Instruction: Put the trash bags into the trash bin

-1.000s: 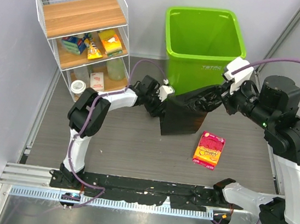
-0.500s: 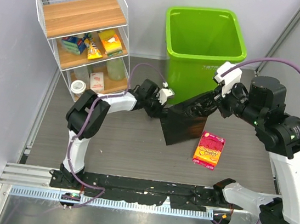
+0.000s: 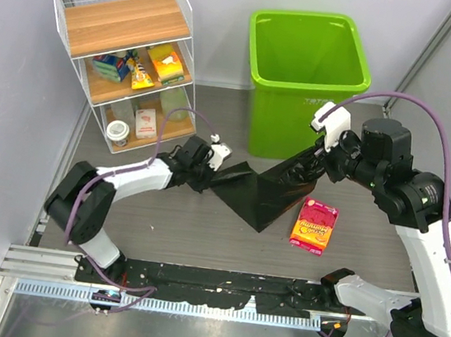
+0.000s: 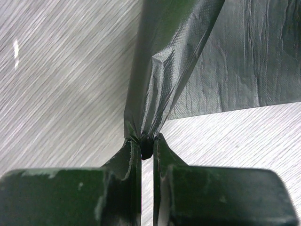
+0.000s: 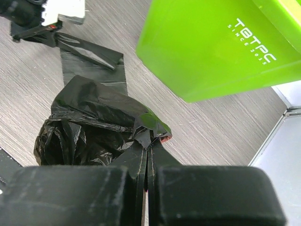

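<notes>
Top view: the large, glossy black plastic trash bag (image 3: 257, 196) hangs stretched low over the grey worktop (image 3: 185, 225), just in front of the lime-green rectangular plastic bin (image 3: 281, 122); the left gripper (image 3: 211, 172) has its left corner and the right gripper (image 3: 307, 168) its right end.

Left wrist: jaws pinched together on a thin twisted fold of film.

Right wrist: jaws clamped on a bunched wad, with the bin wall close beyond.

It looks light, floppy and slippery; a thin corner may slide out, so gathered bunches seem the safer hold.
</notes>
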Controlling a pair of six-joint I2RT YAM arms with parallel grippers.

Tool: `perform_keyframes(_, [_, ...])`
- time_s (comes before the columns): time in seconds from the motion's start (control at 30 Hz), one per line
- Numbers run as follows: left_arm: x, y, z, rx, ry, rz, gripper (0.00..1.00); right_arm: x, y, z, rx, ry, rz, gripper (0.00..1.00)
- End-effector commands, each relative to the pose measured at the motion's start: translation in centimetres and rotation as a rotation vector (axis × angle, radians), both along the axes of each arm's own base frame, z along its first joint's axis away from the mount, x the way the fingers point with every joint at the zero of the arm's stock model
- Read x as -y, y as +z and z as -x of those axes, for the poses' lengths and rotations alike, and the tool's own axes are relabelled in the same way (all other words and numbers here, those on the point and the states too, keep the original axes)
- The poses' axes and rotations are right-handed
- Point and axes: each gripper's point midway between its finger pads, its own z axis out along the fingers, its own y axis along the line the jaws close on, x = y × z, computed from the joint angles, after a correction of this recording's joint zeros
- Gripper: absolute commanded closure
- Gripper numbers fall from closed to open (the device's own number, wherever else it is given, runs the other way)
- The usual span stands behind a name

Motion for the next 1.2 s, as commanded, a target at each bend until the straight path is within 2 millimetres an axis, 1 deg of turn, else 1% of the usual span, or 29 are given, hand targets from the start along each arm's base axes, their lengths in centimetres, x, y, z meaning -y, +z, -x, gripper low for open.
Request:
perform_keyframes(0.0, [-3.8, 2.3, -0.8, 0.091, 0.169, -0.038, 1.0, 0.3, 2.2, -0.8, 0.087, -0.024, -0.019, 0.99])
perform_keyframes(0.1, [-5.6, 2.9, -0.1, 0.066, 0.213, -0.046, 1.0, 0.4, 3.6, -0.9, 0.12, -0.03, -0.034, 0.98])
perform_keyframes(0.2, [-7.2, 3.6, 0.7, 0.038, 0.241, -0.062, 1.0, 0.5, 4.1, -0.8, 0.134, -0.032, -0.038, 0.99])
perform_keyframes(0.27, [-7.6, 3.6, 1.5, 0.009, 0.233, -0.069, 1.0, 0.5, 4.0, -0.8, 0.132, -0.031, -0.036, 0.99])
perform_keyframes(0.33, [-7.1, 3.4, 2.5, -0.027, 0.186, -0.054, 0.99, 0.5, 3.5, -0.8, 0.123, -0.029, -0.03, 0.99])
perform_keyframes(0.47, [-6.3, 3.0, 3.1, -0.059, 0.131, -0.026, 0.85, 0.6, 2.8, -0.6, 0.109, -0.028, -0.02, 0.98])
perform_keyframes(0.6, [-5.4, 3.0, 3.1, -0.066, 0.078, 0.0, 0.6, 1.2, 3.1, -0.4, 0.124, -0.03, 0.0, 0.99])
perform_keyframes(0.7, [-5.3, 3.4, 2.0, -0.028, 0.1, -0.001, 0.46, 1.4, 3.8, 0.0, 0.147, -0.027, 0.001, 0.99])
perform_keyframes(0.83, [-5.1, 4.3, 0.2, 0.038, 0.12, 0.003, 0.39, 1.9, 5.4, 0.3, 0.193, -0.035, -0.009, 0.99])
perform_keyframes(0.9, [-4.7, 4.8, -0.8, 0.076, 0.112, 0.007, 0.37, 2.0, 7.0, 0.4, 0.234, -0.04, -0.026, 0.98])
perform_keyframes(0.93, [-4.5, 5.1, -1.6, 0.096, 0.114, 0.01, 0.37, 2.6, 7.5, 0.2, 0.253, -0.074, -0.018, 0.98])
perform_keyframes(0.97, [-4.0, 5.6, -2.2, 0.111, 0.106, 0.018, 0.37, 2.9, 8.7, 0.4, 0.284, -0.083, -0.034, 0.98])
perform_keyframes(1.0, [-3.7, 5.8, -2.9, 0.119, 0.108, 0.023, 0.37, 3.2, 9.3, 0.4, 0.299, -0.096, -0.038, 0.98])
perform_keyframes(1.03, [-3.2, 5.9, -3.1, 0.114, 0.097, 0.03, 0.37, 3.4, 10.8, 0.6, 0.337, -0.102, -0.057, 0.99])
perform_keyframes(1.07, [-2.6, 6.2, -3.5, 0.113, 0.083, 0.047, 0.37, 3.6, 11.5, 0.6, 0.355, -0.116, -0.064, 0.99])
perform_keyframes(1.1, [-2.1, 6.3, -3.6, 0.104, 0.07, 0.06, 0.37, 3.9, 13.1, 1.0, 0.393, -0.122, -0.086, 0.99])
perform_keyframes(1.13, [-1.6, 6.5, -3.7, 0.097, 0.054, 0.078, 0.36, 4.0, 13.9, 1.1, 0.411, -0.125, -0.099, 0.98])
perform_keyframes(1.17, [-1.1, 6.8, -3.7, 0.094, 0.038, 0.092, 0.36, 4.1, 15.2, 1.5, 0.438, -0.128, -0.123, 0.99])
